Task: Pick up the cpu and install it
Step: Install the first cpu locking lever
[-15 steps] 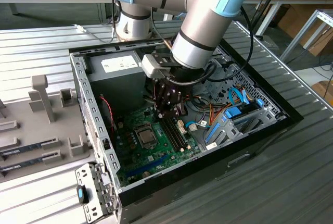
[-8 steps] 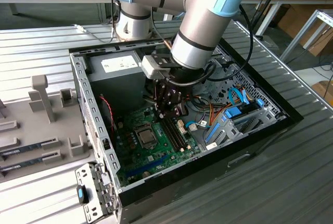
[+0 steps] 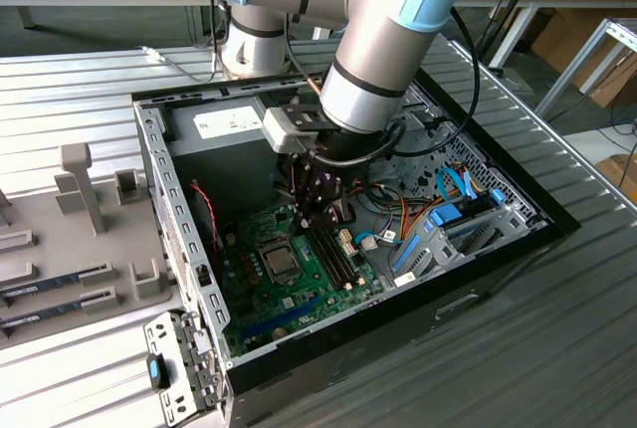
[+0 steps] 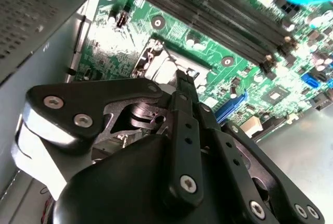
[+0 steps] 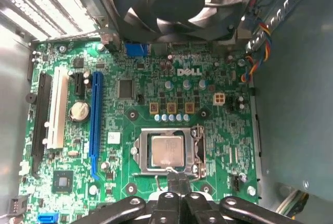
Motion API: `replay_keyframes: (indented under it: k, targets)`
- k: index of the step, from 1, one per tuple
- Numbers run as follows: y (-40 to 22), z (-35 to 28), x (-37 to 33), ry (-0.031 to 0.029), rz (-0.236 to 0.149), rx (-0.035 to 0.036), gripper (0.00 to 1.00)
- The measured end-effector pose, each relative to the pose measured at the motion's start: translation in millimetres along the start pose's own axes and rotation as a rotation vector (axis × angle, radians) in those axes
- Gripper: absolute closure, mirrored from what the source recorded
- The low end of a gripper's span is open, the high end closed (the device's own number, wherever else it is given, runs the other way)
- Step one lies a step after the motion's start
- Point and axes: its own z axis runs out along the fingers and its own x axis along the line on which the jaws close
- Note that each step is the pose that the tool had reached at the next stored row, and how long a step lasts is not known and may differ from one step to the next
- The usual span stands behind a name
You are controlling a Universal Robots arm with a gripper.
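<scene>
gripper point(image 5: 177, 185): fingers pressed together, empty, above the socket's edge | cpu point(image 5: 166, 150): seated flat in the socket point(image 5: 167, 151) mid-motherboard point(image 5: 223, 146), tips close over its near rim, contact unclear | case point(image 3: 498, 174): open, fan point(image 5: 177, 0) at the board's far edge

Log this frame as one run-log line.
stage: cpu seated in motherboard socket | gripper shut, empty, above socket edge | case open
</scene>
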Motion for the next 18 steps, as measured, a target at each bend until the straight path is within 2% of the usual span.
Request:
replay_keyframes:
  k: [8,9,12,15,17,18]
  targets:
    - [1.4,0.3,0.0,0.0001,0.000,0.0005,0.89]
    - [1.5,0.4,0.0,0.0001,0.000,0.0027,0.89]
    - [1.4,0.5,-0.1,0.0004,0.002,0.0259,0.89]
    - [1.4,0.7,-0.1,0.0005,0.004,0.0394,0.89]
    - [1.5,0.7,0.0,0.0008,0.005,0.0504,0.89]
    - [1.7,0.9,0.1,0.0009,0.005,0.0586,0.89]
